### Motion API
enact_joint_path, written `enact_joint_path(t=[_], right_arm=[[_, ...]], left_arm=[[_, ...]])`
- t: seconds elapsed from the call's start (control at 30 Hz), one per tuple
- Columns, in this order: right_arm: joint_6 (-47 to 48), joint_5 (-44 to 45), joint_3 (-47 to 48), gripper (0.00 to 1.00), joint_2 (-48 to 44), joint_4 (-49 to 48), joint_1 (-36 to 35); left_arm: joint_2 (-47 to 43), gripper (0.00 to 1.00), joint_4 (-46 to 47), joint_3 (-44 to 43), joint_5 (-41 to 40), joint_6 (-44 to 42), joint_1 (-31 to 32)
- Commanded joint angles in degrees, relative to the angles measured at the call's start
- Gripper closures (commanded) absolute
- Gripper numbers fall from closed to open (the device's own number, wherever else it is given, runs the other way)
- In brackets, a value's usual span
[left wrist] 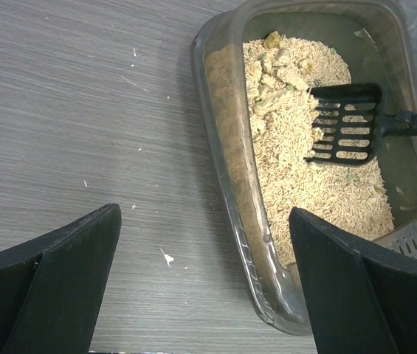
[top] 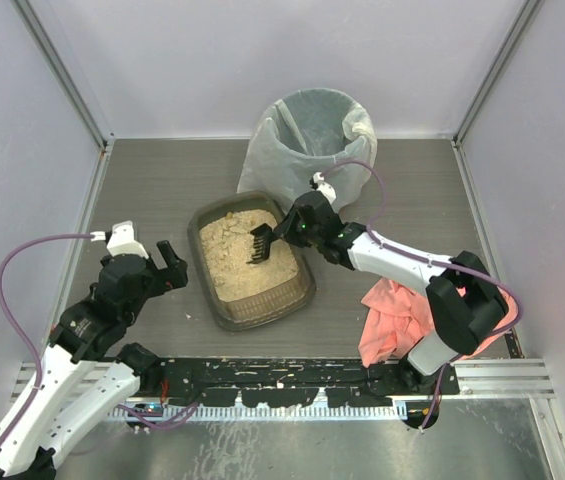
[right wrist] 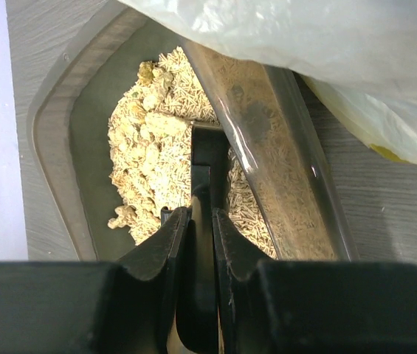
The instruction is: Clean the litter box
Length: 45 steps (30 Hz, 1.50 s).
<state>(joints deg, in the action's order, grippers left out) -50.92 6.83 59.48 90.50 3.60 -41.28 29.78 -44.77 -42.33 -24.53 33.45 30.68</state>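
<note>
Near the middle of the table (top: 152, 180), we see the litter box (top: 258, 316) lying with its long sides running from the near edge towards the far edge. Its far right corner is just beside the white-bagged bin (top: 307, 140), which stands at the far edge. Tan granules (left wrist: 304, 177) cover most of the tray floor, and we make out paler clumps (left wrist: 278, 63) at the far end.

The right gripper (top: 284, 232) reaches in over the tray's right wall, its jaws pressed onto the handle of a black slotted scoop (left wrist: 345, 125). The scoop head lies over the granules, just beside the clumps.

The left gripper (top: 152, 270) hangs over the table left of the tray with its jaws spread wide and nothing between them. In the left wrist view one finger (left wrist: 356, 295) overlaps the tray's near corner.

A pink cloth (top: 392, 315) lies crumpled towards the near right corner, beside the right arm's base.
</note>
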Motion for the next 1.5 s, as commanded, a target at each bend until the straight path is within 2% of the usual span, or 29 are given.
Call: enact_joint_path(t=[0.0,0.4,0.97,1.27,1.47], right_arm=[[-4.5,1.3,-3.1,0.99,-4.5,-5.5,-0.9],[-8.9,2.0,-10.9,0.99,-8.2,-16.4,-1.3],[-11.6,1.9,-17.6,0.99,-14.7,-23.3,0.4],[-10.8,-4.6,-23.1,0.99,-20.5,-27.6,3.8],[-12.8,-13.8,-28.3,0.99,-23.5,-34.2,8.0]], left_arm=[[0.6,0.02,-0.1,-3.8,0.8,-1.8,0.2],[1.8,0.02,-2.2,-6.7,1.4,-3.5,0.2],[2.4,0.02,-2.2,-6.5,3.1,-4.0,0.2],[2.2,0.02,-2.0,-6.4,2.5,-4.1,0.2],[3.0,0.02,-1.3,-7.0,2.3,-3.9,0.2]])
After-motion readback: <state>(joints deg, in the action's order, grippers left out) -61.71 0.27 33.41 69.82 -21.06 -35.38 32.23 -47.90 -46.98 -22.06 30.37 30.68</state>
